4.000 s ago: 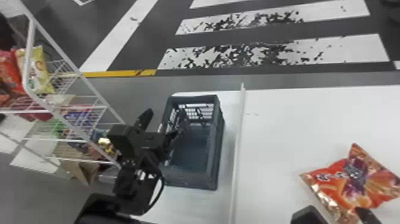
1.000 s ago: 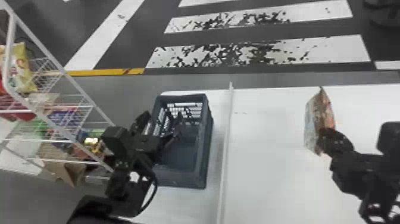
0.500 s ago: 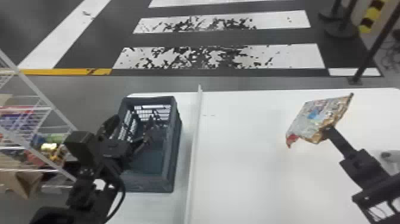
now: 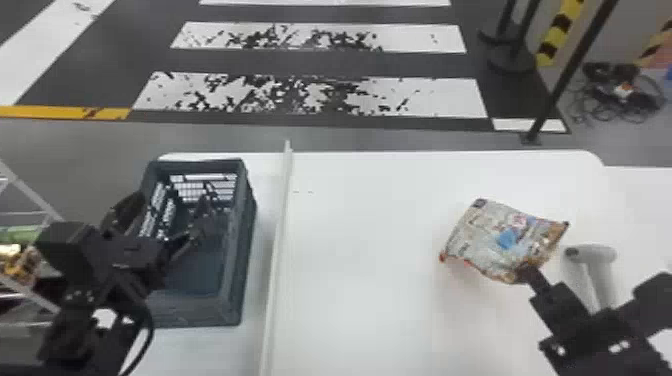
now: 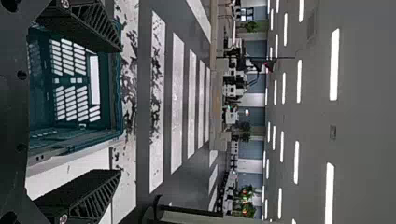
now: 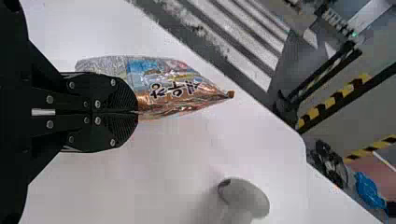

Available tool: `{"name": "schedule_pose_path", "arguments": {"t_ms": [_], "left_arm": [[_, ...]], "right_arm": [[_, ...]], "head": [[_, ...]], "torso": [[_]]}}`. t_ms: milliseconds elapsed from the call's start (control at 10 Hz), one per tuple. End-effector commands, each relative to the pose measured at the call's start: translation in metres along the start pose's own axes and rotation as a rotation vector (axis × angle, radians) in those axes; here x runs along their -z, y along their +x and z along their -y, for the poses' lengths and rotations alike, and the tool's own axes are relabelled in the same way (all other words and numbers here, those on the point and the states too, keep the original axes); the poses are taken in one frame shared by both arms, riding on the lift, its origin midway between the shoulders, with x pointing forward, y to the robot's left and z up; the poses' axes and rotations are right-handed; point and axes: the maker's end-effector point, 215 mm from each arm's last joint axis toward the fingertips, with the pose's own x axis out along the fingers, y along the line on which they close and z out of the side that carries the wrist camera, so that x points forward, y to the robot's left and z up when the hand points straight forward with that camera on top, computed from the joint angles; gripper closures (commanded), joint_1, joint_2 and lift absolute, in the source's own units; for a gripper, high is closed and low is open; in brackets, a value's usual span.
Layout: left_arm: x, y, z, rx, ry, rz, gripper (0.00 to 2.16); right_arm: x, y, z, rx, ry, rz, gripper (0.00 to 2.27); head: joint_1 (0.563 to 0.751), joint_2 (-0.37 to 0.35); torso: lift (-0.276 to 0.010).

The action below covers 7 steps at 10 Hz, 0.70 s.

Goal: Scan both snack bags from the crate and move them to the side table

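In the head view my right gripper (image 4: 530, 275) holds a snack bag (image 4: 505, 242) by its edge above the white table (image 4: 360, 300), its silvery printed side showing. In the right wrist view the right gripper (image 6: 135, 112) is shut on the bag (image 6: 168, 88). A grey scanner (image 4: 592, 265) stands beside the bag; its rounded head (image 6: 245, 196) shows in the right wrist view too. The left gripper (image 4: 165, 220) is parked over the grey crate (image 4: 232, 305). In the left wrist view the left gripper (image 5: 119, 109) is open, with nothing between its fingers.
A white divider strip (image 4: 277, 250) runs along the table between crate and bag. Wire shelving (image 4: 30, 195) with goods stands at the far left. Behind the table at the right is a black post (image 4: 565, 75).
The bag, earlier flat on the table with its red side showing, was taken up by my right gripper and turned. The head view has swung right, bringing the scanner into sight.
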Motion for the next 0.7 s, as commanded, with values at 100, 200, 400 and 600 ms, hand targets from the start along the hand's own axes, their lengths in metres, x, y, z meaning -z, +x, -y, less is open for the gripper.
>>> {"name": "schedule_pose_path", "arguments": {"t_ms": [100, 200, 400, 600], "left_arm": [[0.001, 0.002, 0.001, 0.002, -0.002, 0.002, 0.07], [0.0, 0.003, 0.004, 0.005, -0.005, 0.004, 0.07], [-0.001, 0.004, 0.007, 0.008, -0.006, 0.006, 0.07], [-0.005, 0.004, 0.007, 0.008, -0.006, 0.02, 0.07]], "right_arm": [[0.017, -0.008, 0.027, 0.197, -0.171, -0.012, 2.24], [0.014, -0.012, 0.032, 0.261, -0.226, 0.0, 1.69], [0.004, -0.019, 0.033, 0.345, -0.317, 0.035, 0.0], [0.01, -0.017, 0.04, 0.392, -0.345, 0.008, 0.0]], "head": [[0.695, -0.012], [0.695, -0.016], [0.695, -0.032], [0.695, -0.042]], "torso": [[-0.029], [-0.029], [-0.029], [-0.029]]}}
